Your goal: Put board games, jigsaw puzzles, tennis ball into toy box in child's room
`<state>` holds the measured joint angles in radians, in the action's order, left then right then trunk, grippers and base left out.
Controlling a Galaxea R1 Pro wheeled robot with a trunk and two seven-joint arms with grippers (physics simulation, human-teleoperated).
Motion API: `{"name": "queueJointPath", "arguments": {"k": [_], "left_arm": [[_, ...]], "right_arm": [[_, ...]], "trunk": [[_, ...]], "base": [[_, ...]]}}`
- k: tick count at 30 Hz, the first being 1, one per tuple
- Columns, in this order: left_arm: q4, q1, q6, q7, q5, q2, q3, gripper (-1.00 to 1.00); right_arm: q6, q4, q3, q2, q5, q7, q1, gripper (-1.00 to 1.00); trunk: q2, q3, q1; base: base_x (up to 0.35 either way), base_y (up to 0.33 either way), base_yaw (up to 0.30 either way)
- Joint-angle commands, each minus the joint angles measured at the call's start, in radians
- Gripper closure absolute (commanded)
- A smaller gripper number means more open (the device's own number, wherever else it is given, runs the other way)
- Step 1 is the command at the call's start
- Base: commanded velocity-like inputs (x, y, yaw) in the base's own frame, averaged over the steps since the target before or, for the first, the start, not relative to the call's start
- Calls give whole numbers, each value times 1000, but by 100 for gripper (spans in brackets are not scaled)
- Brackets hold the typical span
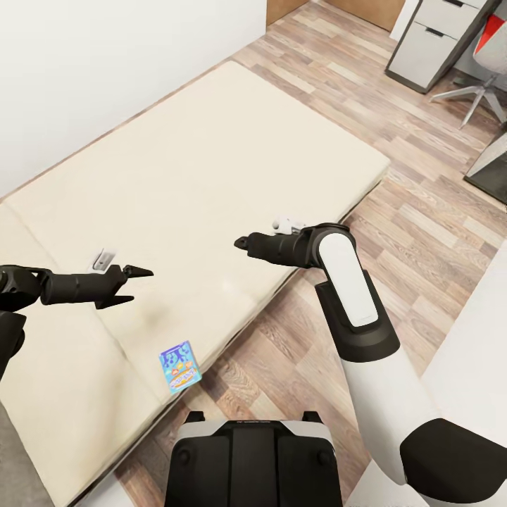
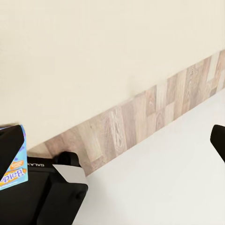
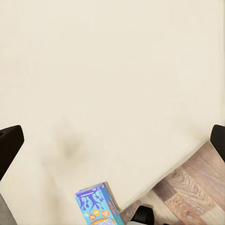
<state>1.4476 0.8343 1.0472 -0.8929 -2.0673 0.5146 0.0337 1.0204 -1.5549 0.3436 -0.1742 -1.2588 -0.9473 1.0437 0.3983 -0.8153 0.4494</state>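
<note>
cream bed (image 1: 176, 176) carries one board game (image 1: 180, 367) at its near edge, below and nearer the open, empty left claw (image 1: 134, 285); right claw (image 1: 243, 244) also open.

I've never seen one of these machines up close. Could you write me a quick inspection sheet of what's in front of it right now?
Surface: cream bed, bare apart from one box and two small white items.
Job's things: one colourful board game lying near the bed's edge.
Clutter: two small white items, one near each arm.
Grippers: left tool open and empty over the bed; right tool over the bed, jaws apart in its wrist view, empty.
Cables: nothing seen.
Surroundings: wood floor, white wall, grey drawer unit, swivel chair.
</note>
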Motion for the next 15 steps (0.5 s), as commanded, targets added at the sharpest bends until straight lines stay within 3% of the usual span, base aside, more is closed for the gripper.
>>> {"name": "queueJointPath", "arguments": {"k": [1,15], "left_arm": [[1,1,0,-10,-10,1,1,-100],[1,0,0,-11,-10,1,2,-100]], "right_arm": [[4,-1,0,0,-8,-11,1,-100],[0,-1,0,0,-7,-10,0,-100]], "trunk": [[2,-1,1],[2,-1,1]], "base": [[-14,11,-29],[-3,25,-6]]}}
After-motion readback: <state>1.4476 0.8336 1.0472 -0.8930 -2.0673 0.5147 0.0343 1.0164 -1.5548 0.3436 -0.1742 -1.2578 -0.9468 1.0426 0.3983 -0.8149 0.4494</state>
